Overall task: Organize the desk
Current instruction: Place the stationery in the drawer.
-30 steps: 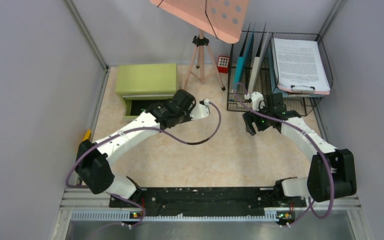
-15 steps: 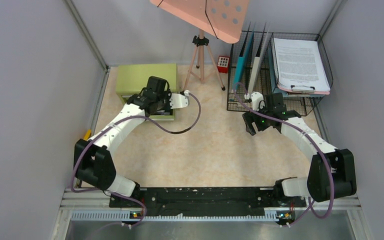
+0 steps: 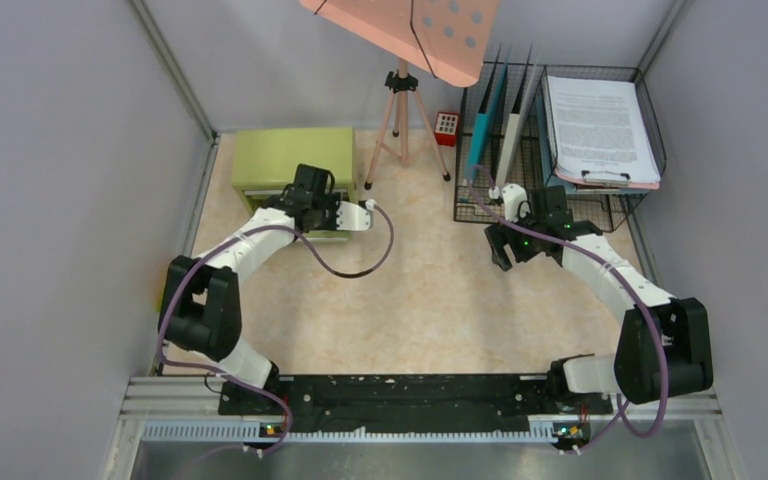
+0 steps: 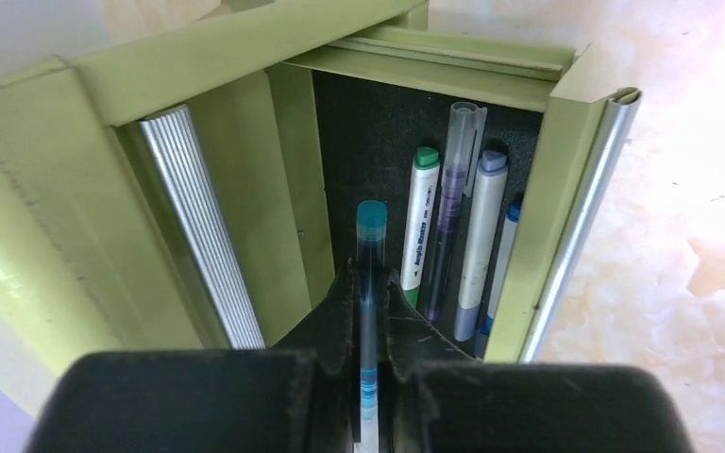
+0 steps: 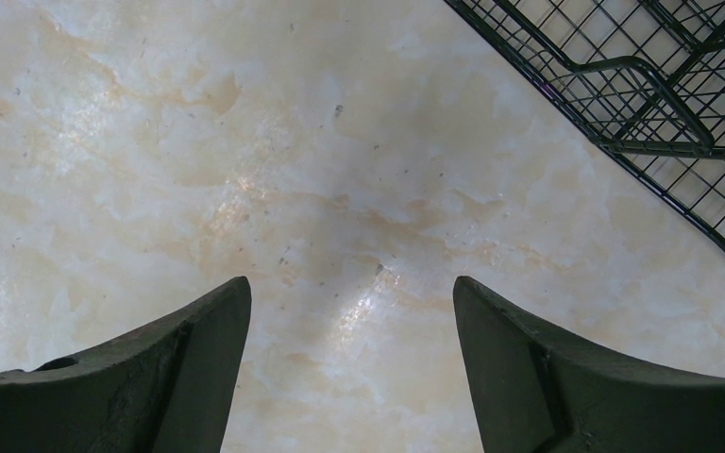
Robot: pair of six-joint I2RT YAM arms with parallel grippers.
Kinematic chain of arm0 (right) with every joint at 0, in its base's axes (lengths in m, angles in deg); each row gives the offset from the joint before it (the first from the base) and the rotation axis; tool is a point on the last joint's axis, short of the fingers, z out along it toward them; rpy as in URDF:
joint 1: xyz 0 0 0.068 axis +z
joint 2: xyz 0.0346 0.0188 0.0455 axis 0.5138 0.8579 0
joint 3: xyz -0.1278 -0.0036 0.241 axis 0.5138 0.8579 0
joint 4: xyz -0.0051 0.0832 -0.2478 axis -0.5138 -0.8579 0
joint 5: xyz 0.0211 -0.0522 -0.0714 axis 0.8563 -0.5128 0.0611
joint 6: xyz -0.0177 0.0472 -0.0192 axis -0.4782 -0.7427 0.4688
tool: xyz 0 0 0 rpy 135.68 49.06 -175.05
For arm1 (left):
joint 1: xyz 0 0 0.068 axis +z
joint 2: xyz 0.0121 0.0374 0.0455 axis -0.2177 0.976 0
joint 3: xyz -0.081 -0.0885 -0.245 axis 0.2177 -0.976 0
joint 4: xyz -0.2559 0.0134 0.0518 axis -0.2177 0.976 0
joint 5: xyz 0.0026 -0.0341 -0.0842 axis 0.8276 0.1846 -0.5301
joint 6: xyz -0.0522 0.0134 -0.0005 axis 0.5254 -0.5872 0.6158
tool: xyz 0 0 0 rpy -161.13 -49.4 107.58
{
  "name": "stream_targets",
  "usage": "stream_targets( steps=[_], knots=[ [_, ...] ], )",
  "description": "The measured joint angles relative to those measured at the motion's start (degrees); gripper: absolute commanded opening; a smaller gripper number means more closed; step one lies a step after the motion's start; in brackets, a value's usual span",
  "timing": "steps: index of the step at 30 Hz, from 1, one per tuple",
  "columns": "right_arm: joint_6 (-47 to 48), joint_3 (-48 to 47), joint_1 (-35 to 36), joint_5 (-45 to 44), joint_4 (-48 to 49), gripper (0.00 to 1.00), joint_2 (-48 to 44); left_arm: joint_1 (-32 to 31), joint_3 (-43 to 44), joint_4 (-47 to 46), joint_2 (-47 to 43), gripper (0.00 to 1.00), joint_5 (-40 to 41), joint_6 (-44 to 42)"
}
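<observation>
The pale marbled desk [image 3: 410,310] holds a green drawer cabinet [image 3: 290,155] at the back left. My left gripper [image 3: 298,200] is over its open drawer [image 4: 576,189], shut on a thin teal-capped pen [image 4: 371,236] that points into the drawer. My left gripper [image 4: 368,278] clamps the pen's barrel. In the drawer lie a green-capped marker [image 4: 420,217], a purple pen [image 4: 453,189] and a lilac marker [image 4: 483,236]. My right gripper [image 3: 500,248] is open and empty, low over bare desk [image 5: 245,142]; its jaws [image 5: 351,293] stand wide apart.
A black wire file rack [image 3: 480,190] with upright folders stands at the back right and shows in the right wrist view [image 5: 680,113]. Beside it is a wire tray with papers [image 3: 600,125]. A tripod [image 3: 402,110] and a small red calculator [image 3: 446,126] stand at the back.
My left arm has swung left and back from beside the cabinet to over the open drawer, carrying the pen. The right arm has not moved.
</observation>
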Motion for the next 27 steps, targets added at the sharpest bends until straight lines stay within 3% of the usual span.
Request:
stream_targets(
  steps=[27],
  knots=[
    [0.0,0.0,0.0,0.0,-0.2,0.78,0.0,2.4,-3.2,-12.7,6.9,0.34,-0.1,-4.1]
  ],
)
